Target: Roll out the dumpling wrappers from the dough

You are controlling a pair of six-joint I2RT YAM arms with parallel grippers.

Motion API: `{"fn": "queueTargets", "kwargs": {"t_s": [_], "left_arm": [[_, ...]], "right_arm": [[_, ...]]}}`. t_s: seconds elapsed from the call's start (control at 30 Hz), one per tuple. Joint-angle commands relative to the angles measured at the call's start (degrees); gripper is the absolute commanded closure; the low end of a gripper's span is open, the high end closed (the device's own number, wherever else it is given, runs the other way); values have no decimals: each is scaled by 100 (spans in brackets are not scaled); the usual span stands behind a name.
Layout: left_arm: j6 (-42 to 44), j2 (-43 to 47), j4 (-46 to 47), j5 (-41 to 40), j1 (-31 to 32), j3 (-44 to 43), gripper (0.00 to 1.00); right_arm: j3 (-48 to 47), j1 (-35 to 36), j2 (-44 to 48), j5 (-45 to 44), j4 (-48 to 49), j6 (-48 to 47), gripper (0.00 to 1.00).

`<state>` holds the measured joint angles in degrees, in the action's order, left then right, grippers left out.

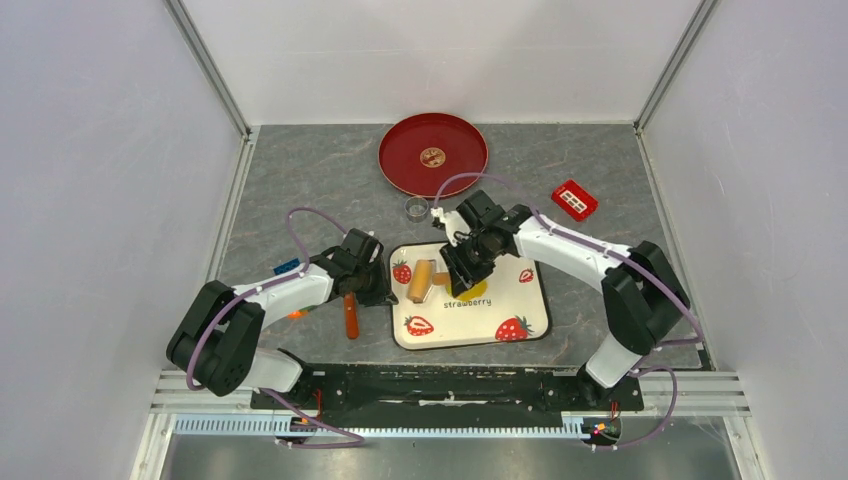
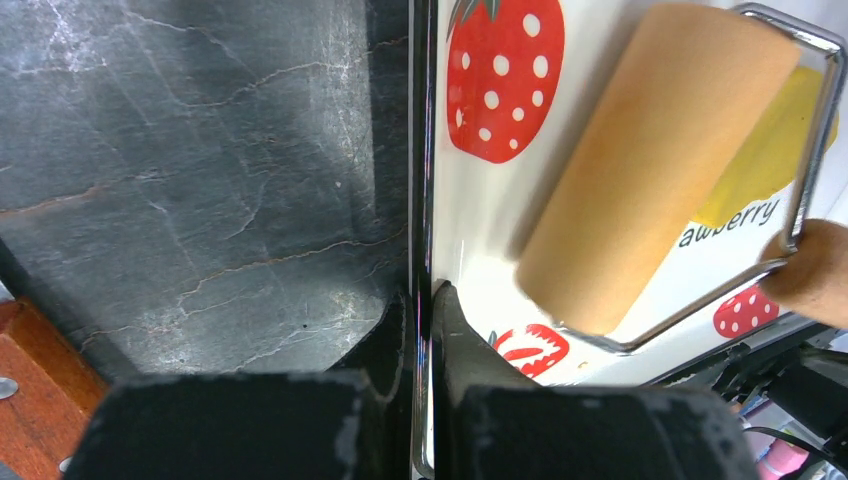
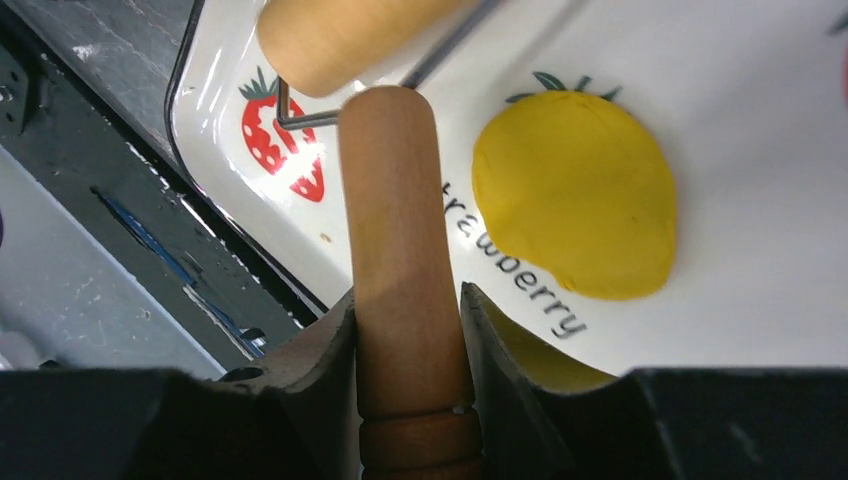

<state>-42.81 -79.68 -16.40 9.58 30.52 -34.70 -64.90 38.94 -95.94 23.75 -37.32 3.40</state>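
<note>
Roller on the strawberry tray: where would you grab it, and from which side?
By the wooden handle, coming from the right arm's side, opposite the drum. The handle is a round stick that jaws can close on from both sides, as the right gripper does here. The drum must stay free to roll, and the wire frame is thin.

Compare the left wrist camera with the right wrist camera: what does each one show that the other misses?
Only the left wrist view: the left gripper pinching the tray by its rim, and a reddish wooden handle in the lower corner. Only the right wrist view: the right gripper closed around the roller handle, and the whole flattened yellow dough. Both: the roller drum, the tray, and some of the dough.
</note>
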Motion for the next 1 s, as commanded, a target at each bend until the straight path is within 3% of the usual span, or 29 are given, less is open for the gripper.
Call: {"fn": "queueTargets", "kwargs": {"t_s": [0.0,0.17,0.33,0.77,0.97], "left_arm": [[106,-250,-478,-784,1,125,98],[112,-250,-478,-785,-2,126,98],[110,-246,-477,-783,-3,117,98],[114,-258,-478,-785,-2,121,98],[108,-265,-478,-789,2,105,98]], "right_arm": [[-773,-17,631,-1109,-917,-18,100],[-1582,-51,1005,-1237,-1146,153,100],[-1595,-269,1059,-1401,-1433,74,100],[31,-304,1141,-1477,-962,-98,100],[562,363,937,-2099,-687,-10,100]]}}
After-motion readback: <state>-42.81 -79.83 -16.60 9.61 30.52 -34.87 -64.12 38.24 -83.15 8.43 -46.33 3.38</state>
